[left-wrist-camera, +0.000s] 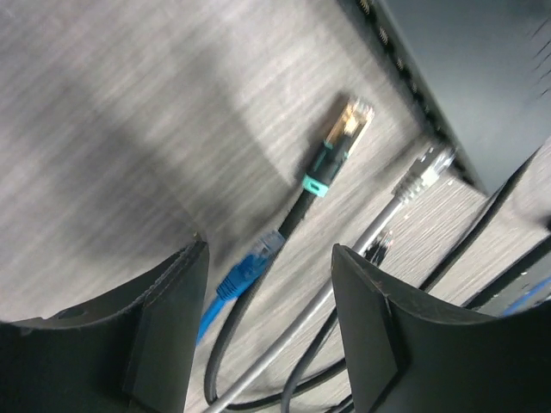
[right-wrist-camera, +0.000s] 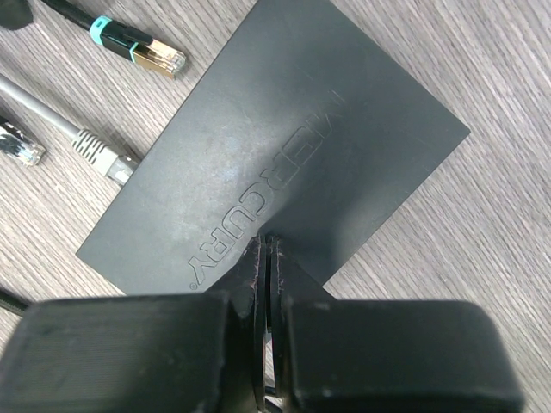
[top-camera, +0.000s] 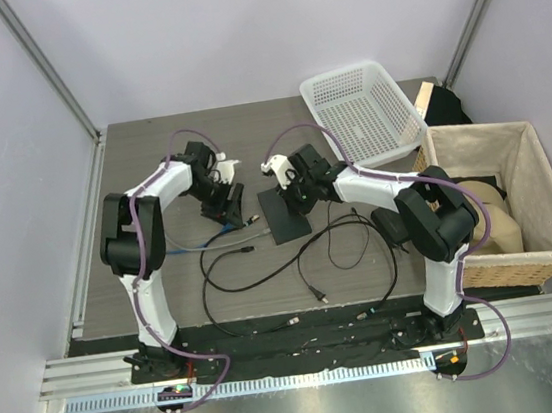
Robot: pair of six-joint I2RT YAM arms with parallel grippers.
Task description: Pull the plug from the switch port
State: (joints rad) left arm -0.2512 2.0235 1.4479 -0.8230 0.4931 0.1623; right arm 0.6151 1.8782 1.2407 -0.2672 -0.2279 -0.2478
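Note:
The flat dark-grey switch (top-camera: pixel 285 215) lies mid-table; it also shows in the right wrist view (right-wrist-camera: pixel 284 146) and the left wrist view (left-wrist-camera: pixel 465 60). A grey plug (right-wrist-camera: pixel 105 157) has its tip at the switch's port edge, also seen in the left wrist view (left-wrist-camera: pixel 420 172); I cannot tell if it is seated. A gold-tipped black plug (left-wrist-camera: pixel 340 142) lies loose just off that edge. My right gripper (right-wrist-camera: pixel 269 245) is shut, tips pressing on the switch's top. My left gripper (left-wrist-camera: pixel 267 258) is open above a loose blue plug (left-wrist-camera: pixel 245 271), left of the switch.
A small black plug (right-wrist-camera: pixel 21 148) lies beside the grey one. Black cables (top-camera: pixel 303 264) loop over the table in front of the switch. A white plastic basket (top-camera: pixel 359 106) stands at the back right, and a cloth-lined wicker basket (top-camera: pixel 546 193) at the right edge.

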